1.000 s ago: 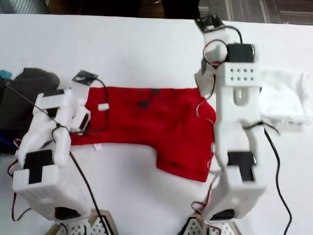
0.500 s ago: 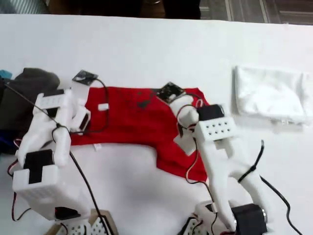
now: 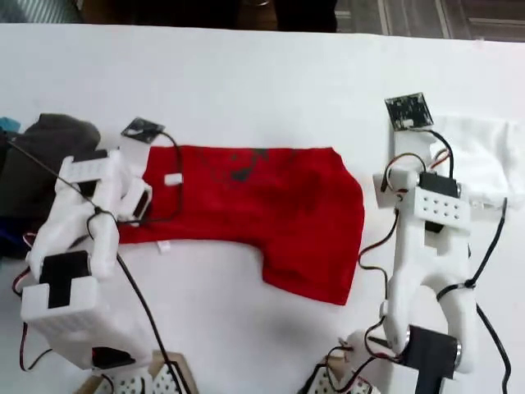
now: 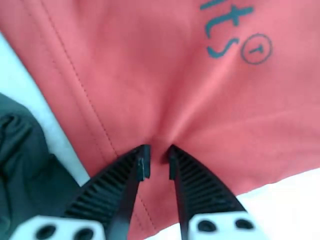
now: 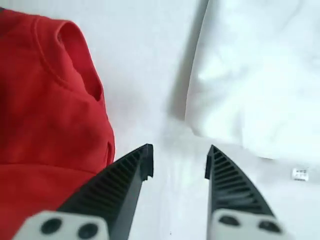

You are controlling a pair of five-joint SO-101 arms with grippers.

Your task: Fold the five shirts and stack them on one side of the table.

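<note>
While the left fingers (image 4: 141, 163) pinch the red shirt (image 4: 200, 100), the right fingers (image 5: 141, 161) stand open above the table (image 5: 150, 75).

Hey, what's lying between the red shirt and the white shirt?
A bare strip of table separates the red shirt from the white shirt, as the right wrist view shows; the open right gripper hangs above that strip.

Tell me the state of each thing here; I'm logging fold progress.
red shirt: spread on the table, only partly folded, puckered where it is pinched.
white shirt: folded, lying flat.
dark garment: bunched in a heap, unfolded.
left gripper: jaws shut on the red shirt's fabric.
right gripper: jaws open, over bare table between the red shirt and the white shirt.
</note>
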